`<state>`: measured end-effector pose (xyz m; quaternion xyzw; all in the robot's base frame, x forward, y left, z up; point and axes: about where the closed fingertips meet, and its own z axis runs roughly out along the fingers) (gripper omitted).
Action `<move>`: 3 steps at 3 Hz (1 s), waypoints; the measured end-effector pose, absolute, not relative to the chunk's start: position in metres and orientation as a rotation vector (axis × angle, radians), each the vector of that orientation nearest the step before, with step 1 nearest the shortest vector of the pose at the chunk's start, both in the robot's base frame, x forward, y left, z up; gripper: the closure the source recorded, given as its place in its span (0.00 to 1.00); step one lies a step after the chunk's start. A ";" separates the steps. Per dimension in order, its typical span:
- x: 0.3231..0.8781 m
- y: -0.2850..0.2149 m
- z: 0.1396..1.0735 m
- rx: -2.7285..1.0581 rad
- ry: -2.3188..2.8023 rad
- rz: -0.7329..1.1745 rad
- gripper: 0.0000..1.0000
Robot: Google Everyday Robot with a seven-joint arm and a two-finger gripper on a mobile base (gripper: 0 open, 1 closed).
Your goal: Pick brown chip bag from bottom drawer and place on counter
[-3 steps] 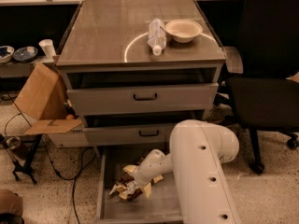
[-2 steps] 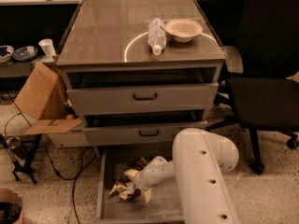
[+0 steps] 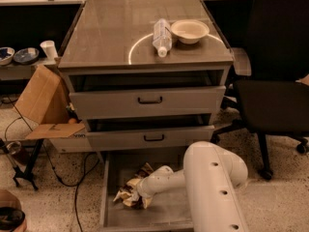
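Since a second ago our forearm has sunk lower, bringing the gripper (image 3: 141, 195) down onto the brown chip bag (image 3: 124, 195). Nearest us, the big white arm (image 3: 215, 187) fills the lower right and runs leftward to that contact. The gripper is buried in the bag's crinkled foil, so we cannot tell whether it has closed on it. The bag lies on the drawer floor, toward the left side and not lifted. We judge the reach as done and the grasp as just under way. Lifting clear of the two upper drawers (image 3: 149, 100) and setting the bag down remain. Farther back, the counter (image 3: 111, 33) holds only a clear bottle (image 3: 161, 35) and a bowl (image 3: 189, 30).
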<state>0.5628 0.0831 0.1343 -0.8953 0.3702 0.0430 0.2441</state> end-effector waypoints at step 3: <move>0.596 0.064 0.154 -2.422 0.935 0.063 0.89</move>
